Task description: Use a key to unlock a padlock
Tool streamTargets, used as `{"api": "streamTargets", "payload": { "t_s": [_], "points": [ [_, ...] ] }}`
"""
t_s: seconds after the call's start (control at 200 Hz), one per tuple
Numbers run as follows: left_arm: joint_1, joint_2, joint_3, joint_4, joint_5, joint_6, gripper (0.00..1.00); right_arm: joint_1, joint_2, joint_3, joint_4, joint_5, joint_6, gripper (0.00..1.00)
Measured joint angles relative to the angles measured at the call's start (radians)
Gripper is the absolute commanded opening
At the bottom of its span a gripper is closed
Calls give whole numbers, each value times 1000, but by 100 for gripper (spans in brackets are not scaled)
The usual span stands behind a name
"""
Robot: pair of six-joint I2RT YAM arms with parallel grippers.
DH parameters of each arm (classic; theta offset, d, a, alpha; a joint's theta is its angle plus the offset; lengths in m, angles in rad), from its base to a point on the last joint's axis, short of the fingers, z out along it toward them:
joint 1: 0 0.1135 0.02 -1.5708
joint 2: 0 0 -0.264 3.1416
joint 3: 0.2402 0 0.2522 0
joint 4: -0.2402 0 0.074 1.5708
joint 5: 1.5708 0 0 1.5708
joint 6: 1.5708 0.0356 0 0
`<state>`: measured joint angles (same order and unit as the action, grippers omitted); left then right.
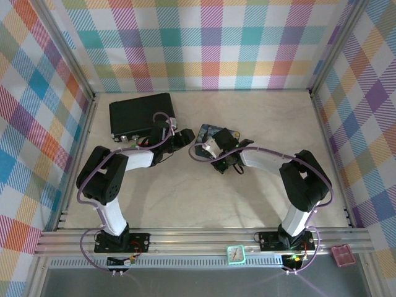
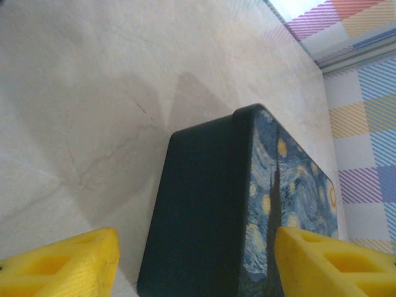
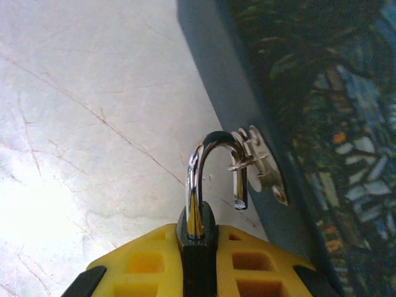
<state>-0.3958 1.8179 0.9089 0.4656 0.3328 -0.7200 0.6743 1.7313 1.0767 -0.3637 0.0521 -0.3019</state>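
End effector on my left arm (image 2: pixel 198 267) is spread wide. Its yellow fingers (image 2: pixel 62 266) stand either side of the near end of the starry-night tin (image 2: pixel 204 204), not touching it as far as I can see. I read it as poised to steady the tin on the table (image 2: pixel 80 93). Further right, on the tin's side wall, sits the small metal hasp (image 3: pixel 258 162), and the padlock (image 3: pixel 195 204) is right at it. My right end effector (image 3: pixel 198 253) is pinching the padlock's dark body, shackle pointing away from the wrist. One leg of the shackle runs into the body while the other ends free in the air, so I judge the lock already sprung and the step in hand to be clearing the shackle from the hasp. That calls for a small swing or draw that slides the free leg out of the staple, with the tin held from following. What I cannot settle is whether the free leg is threaded through the staple or only lying against it, since the two overlap. The body's lower end is buried between the fingers, so I cannot tell whether the key sits in it
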Motion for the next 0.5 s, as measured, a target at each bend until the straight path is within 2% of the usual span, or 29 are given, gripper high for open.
{"api": "streamTargets", "payload": {
  "t_s": [0.205,0.5],
  "points": [
    [-2,61,18,60,53,-27,62,-4,59,36,20,-39,-149,0],
    [-24,111,25,170,95,-80,50,-21,75,79,42,-61,-212,0]
  ]
}}
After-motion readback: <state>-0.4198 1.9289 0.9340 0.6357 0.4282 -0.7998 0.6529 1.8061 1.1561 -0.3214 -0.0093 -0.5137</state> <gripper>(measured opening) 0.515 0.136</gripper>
